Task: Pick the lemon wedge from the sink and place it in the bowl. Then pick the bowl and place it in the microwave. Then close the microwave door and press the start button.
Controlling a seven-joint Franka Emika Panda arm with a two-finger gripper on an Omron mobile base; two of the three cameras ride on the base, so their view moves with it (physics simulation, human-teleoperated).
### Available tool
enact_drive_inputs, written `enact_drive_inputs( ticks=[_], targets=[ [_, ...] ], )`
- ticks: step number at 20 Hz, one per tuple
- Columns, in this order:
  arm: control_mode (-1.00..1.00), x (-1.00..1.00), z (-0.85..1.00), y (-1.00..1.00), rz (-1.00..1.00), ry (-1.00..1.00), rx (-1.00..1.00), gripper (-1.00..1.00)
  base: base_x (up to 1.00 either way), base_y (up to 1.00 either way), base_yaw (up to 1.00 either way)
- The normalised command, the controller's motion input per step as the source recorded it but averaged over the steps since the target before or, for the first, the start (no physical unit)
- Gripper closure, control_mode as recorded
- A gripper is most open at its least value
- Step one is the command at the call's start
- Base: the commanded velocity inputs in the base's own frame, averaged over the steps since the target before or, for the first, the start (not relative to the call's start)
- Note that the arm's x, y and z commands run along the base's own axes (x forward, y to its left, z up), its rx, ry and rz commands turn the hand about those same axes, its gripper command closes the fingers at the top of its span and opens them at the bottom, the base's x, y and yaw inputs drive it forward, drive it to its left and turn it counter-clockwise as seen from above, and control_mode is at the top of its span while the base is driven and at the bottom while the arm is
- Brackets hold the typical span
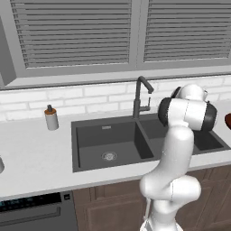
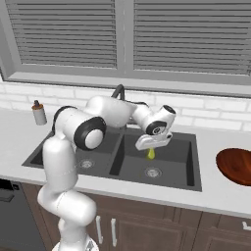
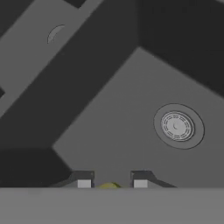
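Yellow wedge (image 2: 151,154) pinched between fingers of hand (image 2: 152,148), held above right basin of sink (image 2: 184,169), over the drain (image 2: 153,172). Sliver of yellow also seen between fingertips (image 3: 84,183) in hand view. Judged: pick done, lift under way. Bowl (image 2: 236,165) on desk (image 2: 215,196) to far right, not yet reached. Left: drop into bowl, bowl to microwave, door, start button.

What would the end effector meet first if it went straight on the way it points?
Probably the floor of the sink, beside the drain. The end effector points down into the right basin, with the lemon wedge between its fingers.
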Motion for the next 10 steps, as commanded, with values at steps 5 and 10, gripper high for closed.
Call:
enact_drive_inputs(
  ticks=[5, 10],
  targets=[
    [-1.0, -0.27, 0.52, -0.29, 0.0, -0.11, -0.12, 1.0, 0.0, 0.0, 0.0],
    [-1.0, 0.0, 0.51, -0.51, 0.0, 0.06, -0.25, 1.0, 0.0, 0.0, 0.0]
  ],
)
